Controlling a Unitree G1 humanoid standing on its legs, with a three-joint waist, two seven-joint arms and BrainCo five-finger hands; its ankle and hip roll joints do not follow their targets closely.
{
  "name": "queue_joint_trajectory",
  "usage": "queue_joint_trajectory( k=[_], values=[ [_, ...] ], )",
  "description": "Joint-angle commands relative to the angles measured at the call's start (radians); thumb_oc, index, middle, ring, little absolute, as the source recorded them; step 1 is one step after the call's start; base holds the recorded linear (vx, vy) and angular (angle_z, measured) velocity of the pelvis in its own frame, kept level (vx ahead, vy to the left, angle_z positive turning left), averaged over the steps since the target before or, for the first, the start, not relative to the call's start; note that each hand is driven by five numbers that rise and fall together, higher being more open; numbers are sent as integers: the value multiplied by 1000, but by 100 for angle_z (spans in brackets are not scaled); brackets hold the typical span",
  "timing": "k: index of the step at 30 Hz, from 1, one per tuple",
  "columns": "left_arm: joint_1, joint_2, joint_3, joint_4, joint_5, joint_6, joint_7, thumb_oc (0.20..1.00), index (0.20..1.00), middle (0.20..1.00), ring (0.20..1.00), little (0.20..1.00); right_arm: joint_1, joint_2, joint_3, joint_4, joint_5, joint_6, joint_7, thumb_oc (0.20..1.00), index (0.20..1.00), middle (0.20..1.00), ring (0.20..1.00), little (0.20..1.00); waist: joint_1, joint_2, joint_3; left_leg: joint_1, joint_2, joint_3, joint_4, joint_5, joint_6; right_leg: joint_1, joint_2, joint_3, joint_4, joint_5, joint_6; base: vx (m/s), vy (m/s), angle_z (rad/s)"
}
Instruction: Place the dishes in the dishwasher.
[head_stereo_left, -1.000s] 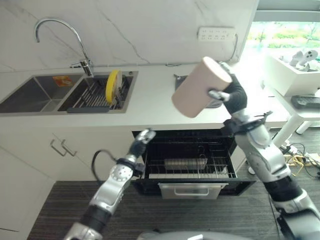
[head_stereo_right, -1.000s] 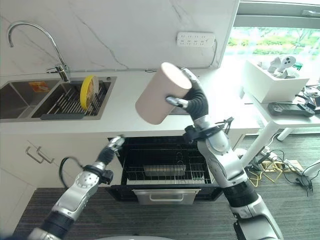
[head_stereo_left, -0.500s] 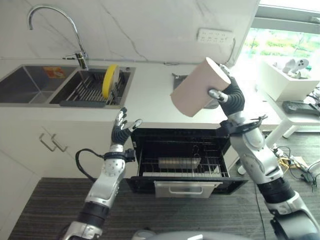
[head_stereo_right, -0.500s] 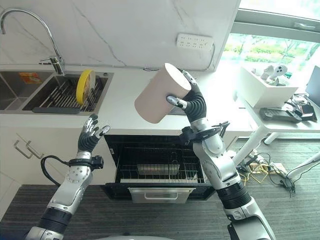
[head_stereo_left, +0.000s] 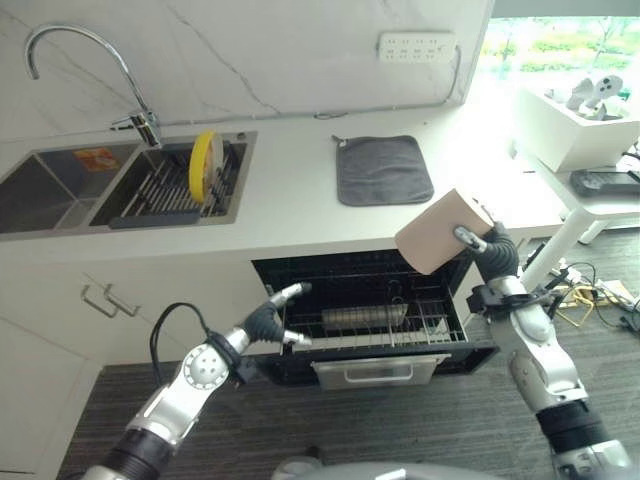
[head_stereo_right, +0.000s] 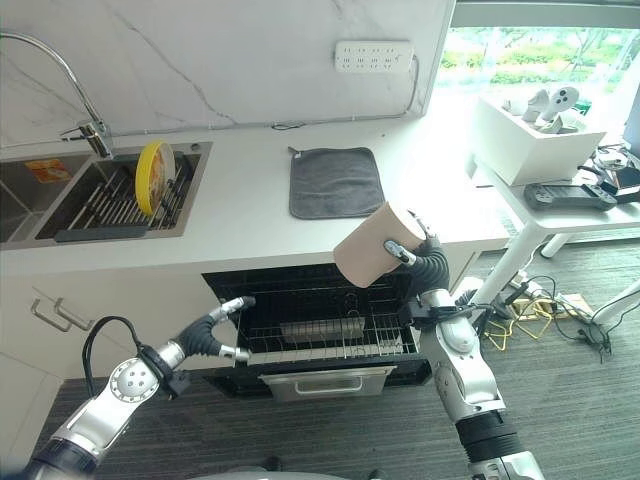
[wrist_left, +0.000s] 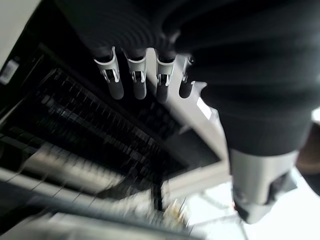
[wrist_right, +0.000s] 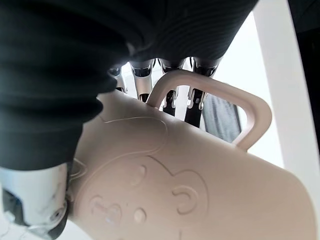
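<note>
The right hand (head_stereo_right: 425, 262) is gripping a beige mug (head_stereo_right: 372, 245), its fingers (wrist_right: 172, 95) passing behind the handle, above the open dishwasher (head_stereo_right: 310, 330). The left hand (head_stereo_left: 268, 322), fingers straight and apart, is hovering beside the rack (head_stereo_left: 380, 322)'s front edge.

A white marble wall (head_stereo_right: 200, 50) carried a socket strip (head_stereo_right: 372, 55) above the pale worktop (head_stereo_right: 250, 215). A steel sink (head_stereo_left: 60, 190) with a curved tap (head_stereo_left: 75, 60) lay at the left. Grey mat (head_stereo_right: 335, 182) lay mid-worktop. Bright daylight came through the window (head_stereo_right: 530, 55); the floor (head_stereo_right: 580, 400) was dark carpet.
</note>
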Motion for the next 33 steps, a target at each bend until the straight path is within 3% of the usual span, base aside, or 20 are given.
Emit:
queue_joint_trajectory(
  k=[1, 6, 8, 14, 24, 29, 33],
  values=[
    [-64, 66, -19, -35, 84, -35, -52, 1000, 1000, 1000, 1000, 1000, -51, -34, -9, -34, 45, -83, 11, 200, 200, 200, 200, 200, 0, -23, -26, -18, 70, 8, 6, -22, -17, 0, -102, 31, 23, -38, 69, 75, 14, 0],
    [-121, 136, -96, -49, 146, -12, -40, 1000, 1000, 1000, 1000, 1000, -76, -50, 22, 29, 31, -138, 21, 200, 200, 200, 200, 200, 8, -17, 48, -75, 69, -17, 76, -13, -11, -72, -118, 21, 165, -80, 69, 34, -29, 3],
    [-140, 139, -107, -52, 151, -13, -31, 1000, 1000, 1000, 1000, 1000, -97, -51, 30, 40, 15, -142, 13, 200, 200, 200, 200, 200, 14, -17, 65, -104, 65, -29, 108, -20, -9, -92, -123, 23, 189, -86, 69, -59, -57, 8],
    [-287, 106, -164, -28, 152, -11, 35, 1000, 1000, 1000, 1000, 1000, -236, -42, 18, 98, 57, -186, -28, 200, 200, 200, 200, 200, 35, -19, 200, -275, 36, -92, 264, -47, -4, -204, -144, 30, 304, -114, 60, -171, -82, 15],
    [-373, 81, -171, 10, 190, 28, 149, 1000, 1000, 1000, 1000, 1000, -310, -63, 32, 111, 4, -140, -6, 200, 200, 200, 200, 200, 25, -13, 274, -365, 6, -89, 332, -64, 10, -307, -137, 38, 377, -130, 28, -94, 11, 3],
    [-429, 95, -183, 30, 287, 40, 224, 1000, 1000, 1000, 1000, 1000, -361, -70, 39, 140, 5, -123, -32, 200, 200, 200, 200, 200, 23, -15, 304, -407, -7, -74, 354, -68, 26, -367, -133, 51, 413, -131, 22, -110, 11, -1],
    [-478, 123, -185, 33, 359, 60, 267, 1000, 1000, 1000, 1000, 1000, -391, -93, 17, 225, 15, -156, -65, 200, 200, 200, 200, 200, 25, -12, 329, -441, -14, -65, 376, -71, 36, -405, -135, 54, 444, -134, 16, -77, -1, -3]
  ],
)
